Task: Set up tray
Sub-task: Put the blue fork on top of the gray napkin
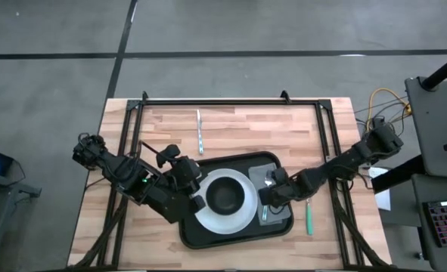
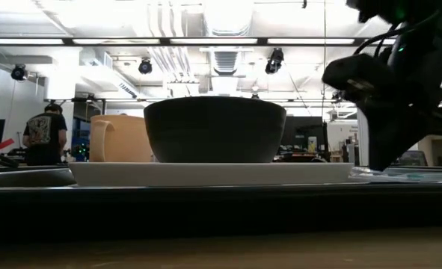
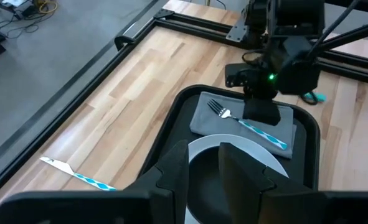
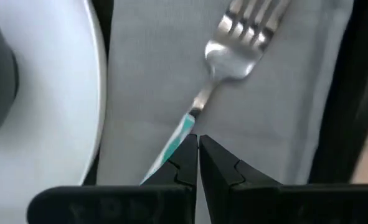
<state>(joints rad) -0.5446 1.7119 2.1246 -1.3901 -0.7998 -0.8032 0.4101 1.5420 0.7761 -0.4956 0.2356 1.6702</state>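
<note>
The right gripper's point(image 4: 198, 155) jaws are closed over the tray's point(image 1: 200, 236) napkin point(image 4: 283, 112); the left gripper's point(image 3: 203, 167) stand parted above its plate point(image 1: 242, 221).

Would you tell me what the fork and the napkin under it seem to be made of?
Fork: shiny silver tines and neck that catch the light, likely metal; its teal patterned handle looks like plastic. Napkin: flat matte grey with a fine weave, probably cloth.

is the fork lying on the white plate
No, the fork lies on the grey napkin beside the white plate, inside the tray.
</note>
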